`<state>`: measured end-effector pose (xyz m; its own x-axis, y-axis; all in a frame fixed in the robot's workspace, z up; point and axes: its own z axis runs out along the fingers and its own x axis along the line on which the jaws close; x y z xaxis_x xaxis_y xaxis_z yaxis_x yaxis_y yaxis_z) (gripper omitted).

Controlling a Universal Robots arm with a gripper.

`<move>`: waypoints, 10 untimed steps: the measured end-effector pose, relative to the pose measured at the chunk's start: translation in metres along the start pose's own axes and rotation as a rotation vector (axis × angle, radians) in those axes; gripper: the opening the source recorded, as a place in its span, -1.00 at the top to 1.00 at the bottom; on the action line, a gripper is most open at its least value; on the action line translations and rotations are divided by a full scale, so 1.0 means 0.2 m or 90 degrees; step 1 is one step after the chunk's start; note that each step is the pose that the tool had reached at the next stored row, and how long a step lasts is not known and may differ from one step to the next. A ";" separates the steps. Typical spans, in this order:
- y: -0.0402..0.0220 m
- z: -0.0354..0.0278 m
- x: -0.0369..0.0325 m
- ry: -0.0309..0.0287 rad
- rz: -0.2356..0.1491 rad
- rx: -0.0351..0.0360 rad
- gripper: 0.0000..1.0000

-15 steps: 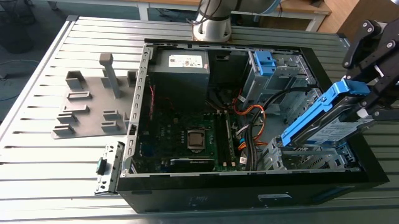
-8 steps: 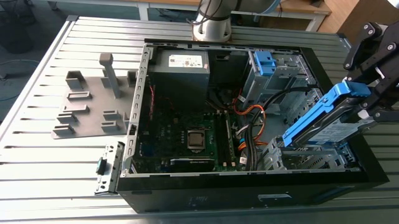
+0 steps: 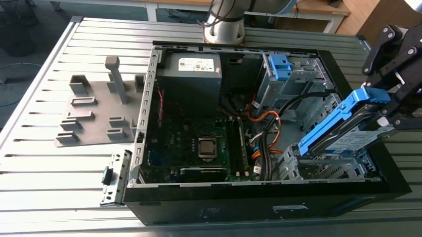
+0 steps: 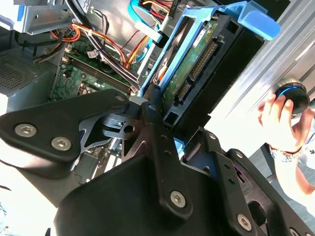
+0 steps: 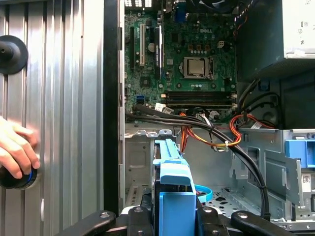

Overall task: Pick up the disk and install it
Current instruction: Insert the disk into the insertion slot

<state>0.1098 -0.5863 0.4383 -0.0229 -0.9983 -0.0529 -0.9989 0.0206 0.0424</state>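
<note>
Apparently the tool [image 3: 389, 112] grips the disk [image 3: 349, 138], fingertips hidden.

Matte black pincer [image 3: 388, 111], angular and skeletal in the exterior view. Built up from flat link plates [image 4: 59, 128] with rounded corners, layered one over another. Fastened with silver socket-head screws [image 4: 177, 198], each seated in a round boss. Same black jointed bars [image 5: 96, 221] in the first wrist view, screw-tipped. Farther off, a smooth silver-grey cylindrical arm column [image 3: 224, 19], widening to a round foot.
</note>
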 end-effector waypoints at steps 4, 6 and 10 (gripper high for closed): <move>0.000 0.004 0.000 0.0000 0.000 0.0000 0.26; 0.000 0.006 0.001 0.0000 0.000 0.0000 0.26; 0.000 0.011 0.001 -0.0001 0.000 0.0000 0.26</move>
<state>0.1098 -0.5864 0.4361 -0.0229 -0.9983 -0.0530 -0.9989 0.0207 0.0424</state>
